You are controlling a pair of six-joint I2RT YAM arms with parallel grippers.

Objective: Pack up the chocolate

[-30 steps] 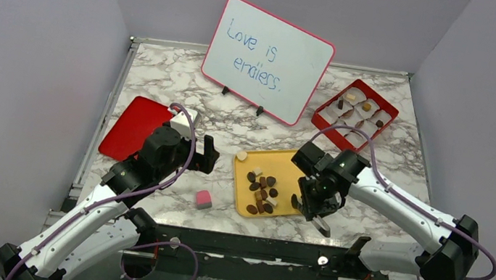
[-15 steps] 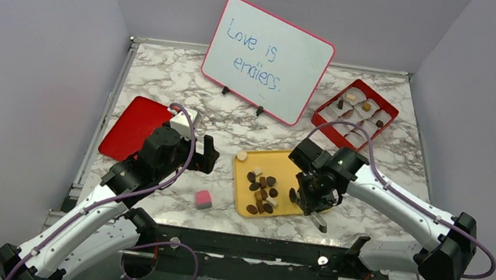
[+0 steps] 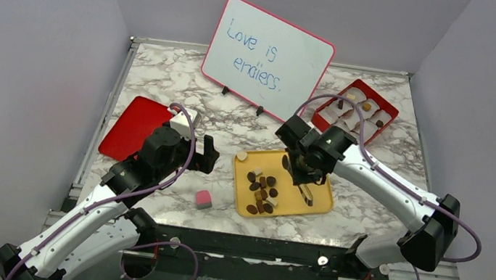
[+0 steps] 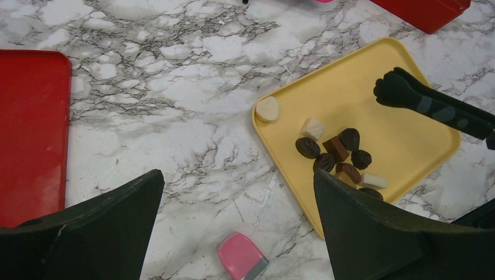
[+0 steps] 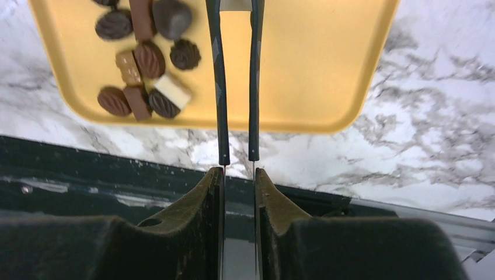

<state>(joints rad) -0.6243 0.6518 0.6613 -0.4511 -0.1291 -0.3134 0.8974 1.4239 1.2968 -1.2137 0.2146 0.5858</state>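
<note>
- right claw (image 5: 238,174) pinched on tongs (image 5: 220,87); blades a narrow slit, tips run out the frame top, can't tell if a piece is caught
- left claw (image 4: 238,175) gaping, empty
- chocolate (image 3: 261,189) heaped mid-frame overhead, on the left side of the yellow tray (image 3: 287,205)
- risk: thin blades on round pieces, so one squirts out or the heap scatters

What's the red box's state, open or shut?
Open. In the top view the red box has no lid on it; its white-lined compartments show, a few with chocolate pieces in them.

Chocolate (image 4: 335,149) partly behind left gripper (image 4: 236,178)
</note>
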